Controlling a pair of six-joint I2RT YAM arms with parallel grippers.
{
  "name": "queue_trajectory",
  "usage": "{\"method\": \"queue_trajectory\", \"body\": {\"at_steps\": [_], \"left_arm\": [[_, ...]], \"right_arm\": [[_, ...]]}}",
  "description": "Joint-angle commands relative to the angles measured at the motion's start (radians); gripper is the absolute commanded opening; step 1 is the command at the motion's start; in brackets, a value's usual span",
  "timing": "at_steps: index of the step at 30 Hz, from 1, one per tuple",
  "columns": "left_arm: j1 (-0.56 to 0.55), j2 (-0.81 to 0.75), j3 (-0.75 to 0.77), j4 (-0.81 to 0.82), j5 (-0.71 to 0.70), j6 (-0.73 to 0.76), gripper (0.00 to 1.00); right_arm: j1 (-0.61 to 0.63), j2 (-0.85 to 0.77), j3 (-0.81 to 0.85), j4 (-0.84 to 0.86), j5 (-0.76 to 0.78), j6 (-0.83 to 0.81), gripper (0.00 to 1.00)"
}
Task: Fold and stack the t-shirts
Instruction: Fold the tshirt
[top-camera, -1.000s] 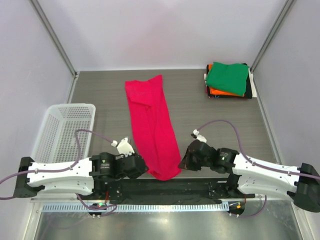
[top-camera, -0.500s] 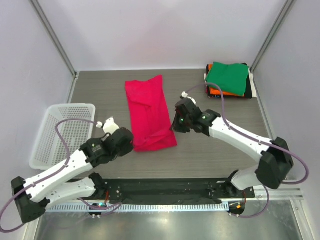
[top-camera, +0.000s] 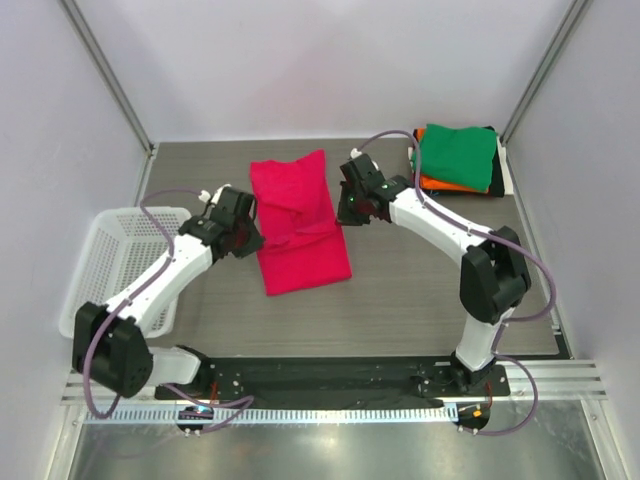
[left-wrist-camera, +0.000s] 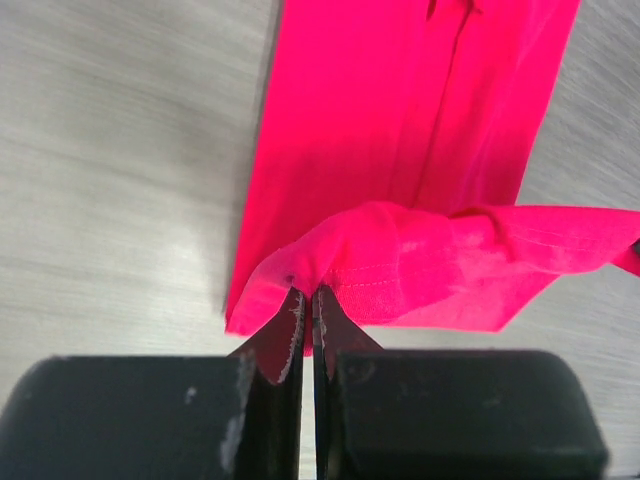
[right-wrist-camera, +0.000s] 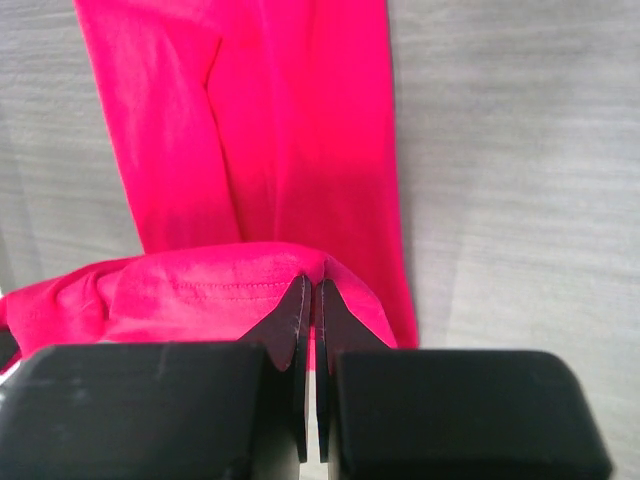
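The pink-red t-shirt (top-camera: 300, 225) lies as a long strip on the table's middle, its near end lifted and carried over the rest. My left gripper (top-camera: 250, 226) is shut on the hem's left corner (left-wrist-camera: 300, 275). My right gripper (top-camera: 345, 210) is shut on the hem's right corner (right-wrist-camera: 315, 275). Both hold the hem a little above the lower layer of the shirt, which shows beyond them in the left wrist view (left-wrist-camera: 400, 120) and the right wrist view (right-wrist-camera: 260, 120). A stack of folded t-shirts (top-camera: 457, 160), green on top of orange, dark and white, sits at the back right.
A white mesh basket (top-camera: 125, 262) stands at the left edge, beside the left arm. Grey wood-grain tabletop (top-camera: 430, 280) lies bare to the right of the shirt. Walls close in at the back and both sides.
Both grippers have carried the shirt's near hem from the front edge towards the back, folding the strip over itself. The shirt now looks about two thirds as long.
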Motion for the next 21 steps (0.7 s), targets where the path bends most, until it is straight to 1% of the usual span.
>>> {"method": "queue_trajectory", "body": {"at_steps": [1, 4, 6, 15, 18, 20, 21], "left_arm": [[0.042, 0.099, 0.078, 0.066, 0.087, 0.109, 0.0], [0.068, 0.162, 0.117, 0.075, 0.111, 0.133, 0.0], [0.083, 0.214, 0.133, 0.078, 0.122, 0.144, 0.0], [0.138, 0.363, 0.163, 0.13, 0.166, 0.159, 0.01], [0.155, 0.438, 0.197, 0.137, 0.173, 0.173, 0.04], [0.173, 0.495, 0.222, 0.137, 0.217, 0.182, 0.07], [0.181, 0.515, 0.257, 0.137, 0.228, 0.187, 0.09]], "right_arm": [[-0.021, 0.044, 0.086, -0.008, -0.026, -0.05, 0.01], [-0.032, 0.096, 0.126, -0.007, -0.029, -0.058, 0.01], [-0.04, 0.133, 0.151, -0.007, -0.066, -0.061, 0.01], [-0.06, 0.263, 0.236, -0.011, -0.092, -0.066, 0.01], [-0.066, 0.312, 0.27, -0.014, -0.094, -0.055, 0.01], [-0.078, 0.358, 0.322, -0.039, -0.086, -0.049, 0.03], [-0.083, 0.372, 0.341, -0.045, -0.094, -0.041, 0.07]]}}
